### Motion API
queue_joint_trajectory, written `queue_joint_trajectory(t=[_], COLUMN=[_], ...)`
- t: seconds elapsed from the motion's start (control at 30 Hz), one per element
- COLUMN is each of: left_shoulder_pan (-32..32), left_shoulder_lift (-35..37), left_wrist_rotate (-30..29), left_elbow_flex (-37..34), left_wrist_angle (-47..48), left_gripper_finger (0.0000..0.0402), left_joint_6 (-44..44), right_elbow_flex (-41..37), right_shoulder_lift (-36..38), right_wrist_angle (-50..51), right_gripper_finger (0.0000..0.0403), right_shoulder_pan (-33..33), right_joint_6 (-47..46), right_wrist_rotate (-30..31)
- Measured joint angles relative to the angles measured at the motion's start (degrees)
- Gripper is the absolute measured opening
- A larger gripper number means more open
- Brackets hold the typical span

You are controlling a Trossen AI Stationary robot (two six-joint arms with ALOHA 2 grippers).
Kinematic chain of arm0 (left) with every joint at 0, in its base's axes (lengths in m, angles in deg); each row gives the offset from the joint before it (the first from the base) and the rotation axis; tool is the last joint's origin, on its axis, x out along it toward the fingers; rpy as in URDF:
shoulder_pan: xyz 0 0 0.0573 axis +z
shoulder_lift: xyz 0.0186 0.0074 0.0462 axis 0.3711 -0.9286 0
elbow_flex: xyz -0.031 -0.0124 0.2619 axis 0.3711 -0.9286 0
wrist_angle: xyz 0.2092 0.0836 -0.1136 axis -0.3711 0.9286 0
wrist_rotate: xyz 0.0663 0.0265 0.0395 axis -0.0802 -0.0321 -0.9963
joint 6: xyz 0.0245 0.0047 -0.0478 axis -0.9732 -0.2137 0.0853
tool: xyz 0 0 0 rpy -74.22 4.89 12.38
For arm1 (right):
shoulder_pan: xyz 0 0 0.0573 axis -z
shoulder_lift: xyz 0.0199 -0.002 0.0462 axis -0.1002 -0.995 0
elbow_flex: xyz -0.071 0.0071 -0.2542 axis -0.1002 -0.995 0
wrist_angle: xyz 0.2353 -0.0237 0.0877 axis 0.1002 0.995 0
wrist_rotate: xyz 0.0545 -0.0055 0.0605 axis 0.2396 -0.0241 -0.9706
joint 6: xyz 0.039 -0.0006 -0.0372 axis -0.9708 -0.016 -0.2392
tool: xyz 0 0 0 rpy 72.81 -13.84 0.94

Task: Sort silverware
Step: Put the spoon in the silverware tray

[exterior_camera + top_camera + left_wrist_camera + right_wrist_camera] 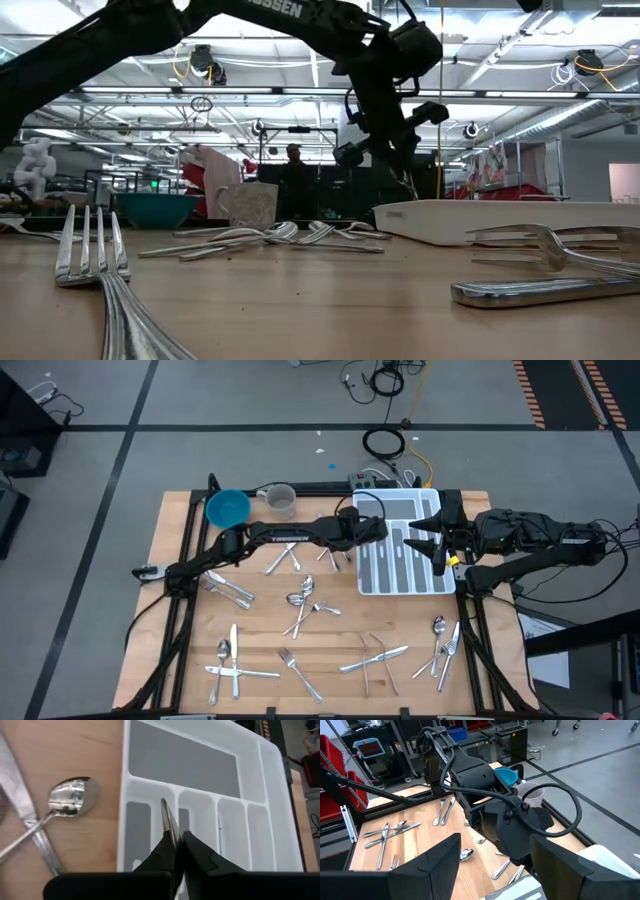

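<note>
My left gripper [372, 532] hangs over the left part of the white compartmented tray [432, 586], shut on one slim piece of silverware [168, 821]. Which kind of piece it is I cannot tell. In the left wrist view that piece sticks out ahead of the fingers above the tray's narrow compartments [206, 827]. More silverware lies loose on the wooden table: a spoon [70, 800] beside the tray, a cluster [303, 602] at the middle, others along the near edge [235, 662]. My right gripper [492, 865] stands open and raised at the tray's right side. My left gripper pinches the slim silver piece between its two fingers [162, 855]. The fingers slant down toward the tray and lie along the piece, whose free end [164, 804] juts out past the fingertips. The piece is lifted clear above the tray.
A blue bowl [228, 508] and a pale cup [280, 500] stand at the table's far left. No pieces lie in the tray's compartments [410, 565]. More silverware lies at the near right [442, 648]. A fork [95, 260] lies close before the low camera.
</note>
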Motion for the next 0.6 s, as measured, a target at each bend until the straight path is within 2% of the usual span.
queue_joint_trajectory(t=[0.23,0.6], left_shoulder_pan=[-0.07,-0.15], left_shoulder_lift=[-2.29,-3.12], left_wrist_rotate=[2.99,3.94], left_elbow_flex=[-0.09,-0.07], left_wrist_angle=[-0.95,-1.29], left_gripper_finger=[0.0015,0.0015], left_joint_6=[0.59,-2.39], right_elbow_flex=[0.0,0.0], right_shoulder_lift=[0.0,-0.02], right_wrist_angle=[0.11,0.22], right_gripper_finger=[0.023,0.0231], right_shoulder_pan=[0.0,0.0], right_joint_6=[0.0,0.94], right_wrist_rotate=[0.0,0.0])
